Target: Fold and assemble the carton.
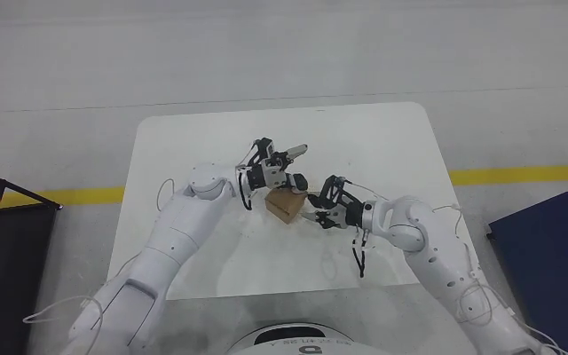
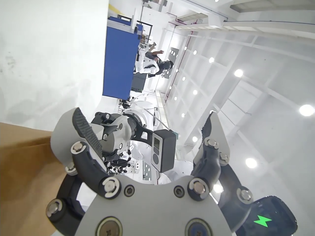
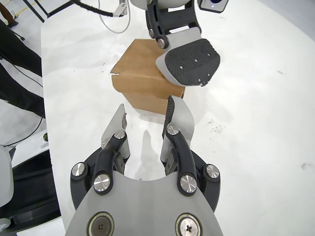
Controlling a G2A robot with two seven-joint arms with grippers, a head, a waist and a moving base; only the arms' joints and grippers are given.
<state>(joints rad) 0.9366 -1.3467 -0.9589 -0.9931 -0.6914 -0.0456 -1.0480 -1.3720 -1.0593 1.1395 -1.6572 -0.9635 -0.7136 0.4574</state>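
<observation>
I'd hold the carton (image 3: pixel 137 84) down with the left hand (image 2: pixel 145 112), which is spread with one finger over the top. The right hand (image 3: pixel 146 106), also spread, sits just beside a side wall, so brace there and push slowly. The carton's mid-bench (image 1: pixel 373 151): plain brown, boxy, small notch at one top corner.

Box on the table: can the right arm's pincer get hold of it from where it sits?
Probably yes. The right pincer is open and close beside the box, with nothing between them. The left pincer has one pad at the box's top, clear of that side.
</observation>
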